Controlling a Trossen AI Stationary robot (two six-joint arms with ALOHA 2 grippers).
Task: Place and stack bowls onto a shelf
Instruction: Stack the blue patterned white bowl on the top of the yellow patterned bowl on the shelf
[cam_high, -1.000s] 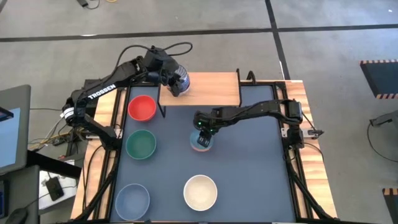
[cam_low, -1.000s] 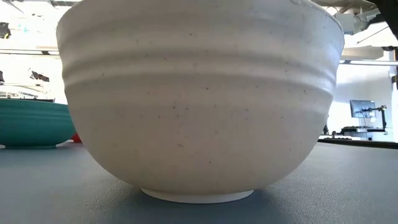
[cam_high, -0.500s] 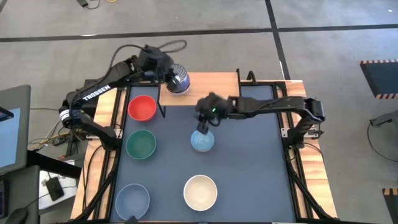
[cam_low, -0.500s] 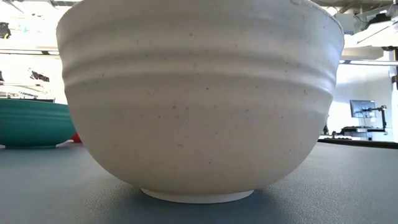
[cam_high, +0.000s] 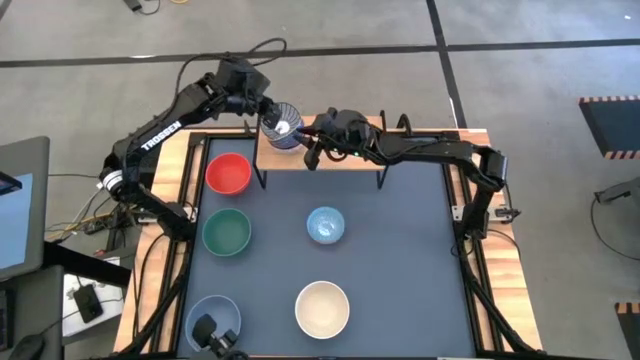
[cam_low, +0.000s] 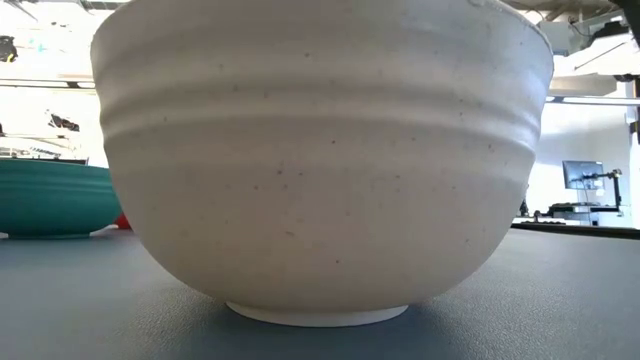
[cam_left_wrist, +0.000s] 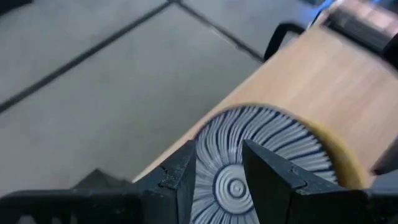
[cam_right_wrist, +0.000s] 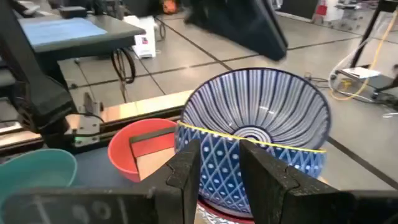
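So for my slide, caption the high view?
Both grippers meet at the ribbed bowl on the shelf; five bowls wait on the table.

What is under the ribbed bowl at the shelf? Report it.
A blue-patterned bowl with a yellow rim shows beneath the ribbed bowl in the left gripper; the rest is covered.

I see the blue-and-white ribbed bowl (cam_high: 282, 125) tilted on the shelf (cam_high: 340, 145) between both tools; red (cam_high: 228, 172), green (cam_high: 227, 230), light blue (cam_high: 325, 225), cream (cam_high: 322, 307) and grey-blue (cam_high: 214, 318) bowls lie apart below.

A robotics lab: concrete floor (cam_high: 540, 90) with taped lines, loose cables (cam_high: 70, 215), a monitor (cam_low: 583, 174) behind.
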